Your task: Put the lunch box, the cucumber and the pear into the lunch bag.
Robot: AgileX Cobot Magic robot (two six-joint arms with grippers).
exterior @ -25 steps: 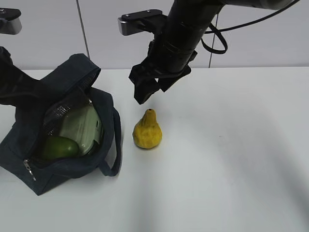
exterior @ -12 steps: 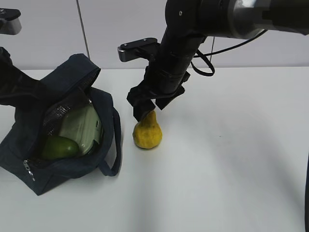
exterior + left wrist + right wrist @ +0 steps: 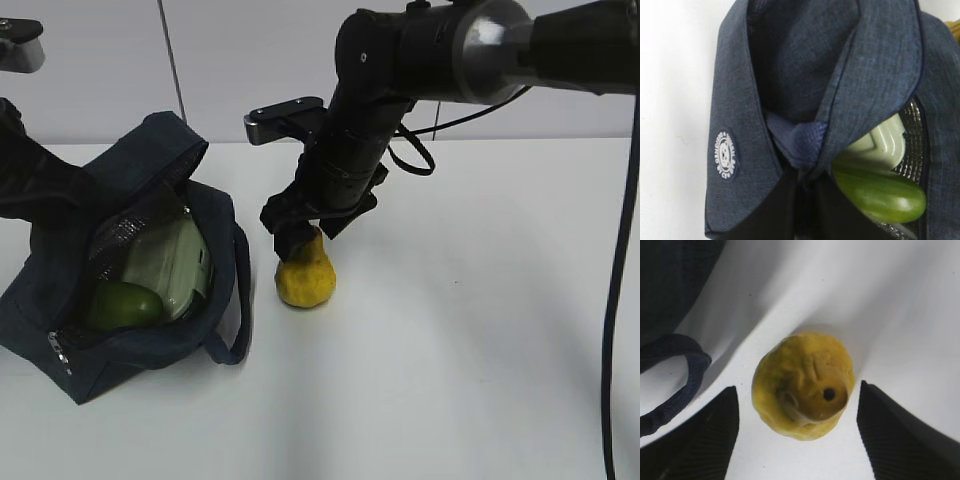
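Note:
The yellow pear [image 3: 305, 275] stands upright on the white table, right of the navy lunch bag [image 3: 60, 310]. My right gripper [image 3: 305, 235] is open and hangs just over the pear's top; in the right wrist view the pear [image 3: 804, 385] sits between the two spread fingers [image 3: 705, 440], untouched. The bag lies open with the sage-green lunch box [image 3: 175, 265] and the green cucumber [image 3: 125, 303] inside. My left gripper [image 3: 807, 192] is shut on the bag's fabric [image 3: 805, 145] and holds its flap up; box [image 3: 877, 145] and cucumber [image 3: 880, 192] show beneath.
The bag's loop handle [image 3: 240, 300] lies on the table between bag and pear; it also shows in the right wrist view [image 3: 675, 375]. A white wall stands behind the table. A black cable [image 3: 620, 250] hangs at the right edge.
My right gripper has come down and slightly left, from above the pear to right over its top, still open. The left arm and the bag have not moved.

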